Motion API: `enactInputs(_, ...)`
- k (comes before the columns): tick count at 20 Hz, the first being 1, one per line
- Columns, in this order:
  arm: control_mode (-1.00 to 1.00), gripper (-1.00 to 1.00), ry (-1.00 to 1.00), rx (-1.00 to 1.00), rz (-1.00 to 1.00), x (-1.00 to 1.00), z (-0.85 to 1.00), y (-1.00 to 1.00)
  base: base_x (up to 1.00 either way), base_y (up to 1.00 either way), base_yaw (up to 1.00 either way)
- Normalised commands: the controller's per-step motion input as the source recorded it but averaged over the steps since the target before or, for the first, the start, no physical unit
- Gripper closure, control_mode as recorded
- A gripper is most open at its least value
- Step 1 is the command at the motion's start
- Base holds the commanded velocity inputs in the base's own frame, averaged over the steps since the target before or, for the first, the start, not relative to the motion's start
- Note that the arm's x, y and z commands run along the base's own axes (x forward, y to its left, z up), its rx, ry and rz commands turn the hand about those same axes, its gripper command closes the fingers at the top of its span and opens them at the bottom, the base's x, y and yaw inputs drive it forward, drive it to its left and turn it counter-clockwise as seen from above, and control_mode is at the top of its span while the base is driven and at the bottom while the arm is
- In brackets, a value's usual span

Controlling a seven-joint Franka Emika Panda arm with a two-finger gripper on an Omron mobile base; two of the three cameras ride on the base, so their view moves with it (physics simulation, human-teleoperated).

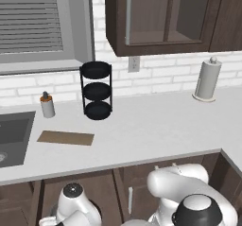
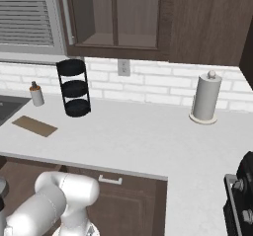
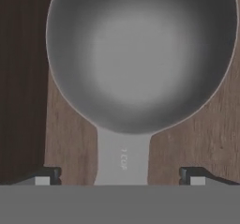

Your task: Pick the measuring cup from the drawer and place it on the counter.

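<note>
Seen in the hand view from close above, the grey metal measuring cup (image 3: 140,54) lies on the brown wooden floor of the drawer (image 3: 70,138). Its flat handle (image 3: 123,160) runs down between my two fingertips (image 3: 47,175). My gripper (image 3: 122,177) is open, one tip on each side of the handle and apart from it. The drawer's dark wall (image 3: 21,78) stands along the left. The pale counter (image 1: 142,130) (image 2: 148,141) stretches above the lower cabinets, and the arm bends down in front of it.
On the counter stand a black three-tier rack (image 1: 97,90), a small grey bottle (image 1: 47,105), a thin brown board (image 1: 65,137) and a paper towel roll (image 1: 208,79). A sink (image 1: 12,135) lies at the left. A stove edge (image 2: 239,200) shows at the right.
</note>
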Motion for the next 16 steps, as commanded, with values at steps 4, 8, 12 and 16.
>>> enactInputs(4, -1.00, -1.00, 0.00, 0.00, 0.00, 0.00, -0.29, 0.00, 0.00, 0.00, 0.00)
enactInputs(8, -1.00, -1.00, 0.00, 0.00, 0.00, 0.00, -0.29, 0.00, 0.00, 0.00, 0.00)
enactInputs(12, -1.00, -1.00, 0.00, 0.00, 0.00, 0.00, -0.20, 0.03, 0.00, 0.00, 0.00)
enactInputs(16, -1.00, -1.00, 0.00, 0.00, 0.00, 0.00, -0.16, 0.06, 0.00, 0.00, 0.00)
